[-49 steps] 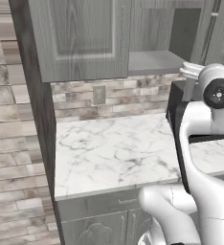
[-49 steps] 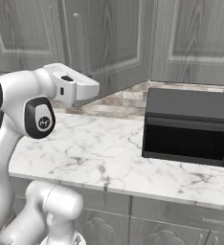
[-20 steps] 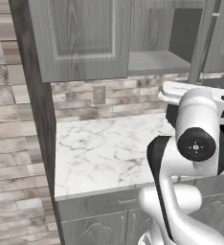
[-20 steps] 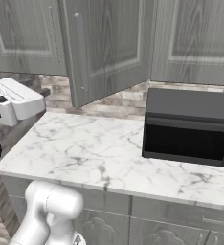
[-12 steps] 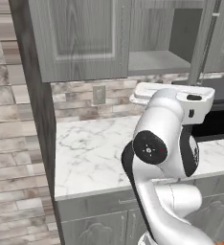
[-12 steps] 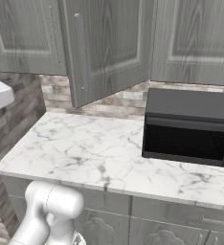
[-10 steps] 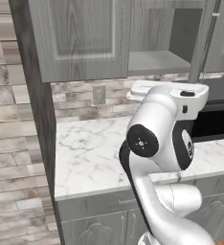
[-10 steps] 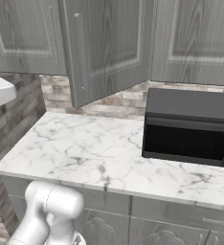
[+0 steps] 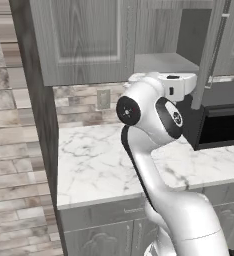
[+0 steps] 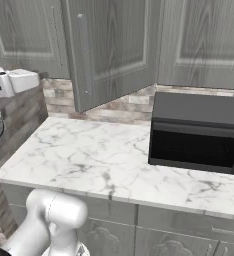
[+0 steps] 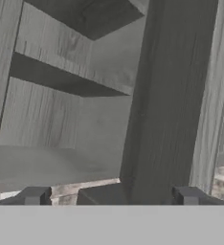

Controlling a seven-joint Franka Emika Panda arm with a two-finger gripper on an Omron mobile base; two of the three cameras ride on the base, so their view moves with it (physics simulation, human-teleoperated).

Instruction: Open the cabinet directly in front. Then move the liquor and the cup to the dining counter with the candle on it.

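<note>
grey wood-grain cabinet point(image 9: 84, 40) over marble table point(image 9: 99, 160), one door point(image 10: 111, 50) swung out, seen edge-on at right of left base view. bare grey shelf point(image 9: 164, 62) showing inside, just above arm's wrist. black microwave point(image 10: 199, 132) sitting on table under closed doors, right of opening. brick backsplash point(image 9: 84, 102) with wall outlet point(image 9: 103, 98) behind. arm folded up, elbow in front of opening, hand at shelf height. claw point(image 11: 109, 196) spread wide, holding nothing, two dark tips at bottom of hand view, pointed up into cabinet interior, door edge running upright between tips. liquor, cup, candle, dining counter: cannot tell where from these views. base cabinets point(image 10: 139, 230) below table edge.
</note>
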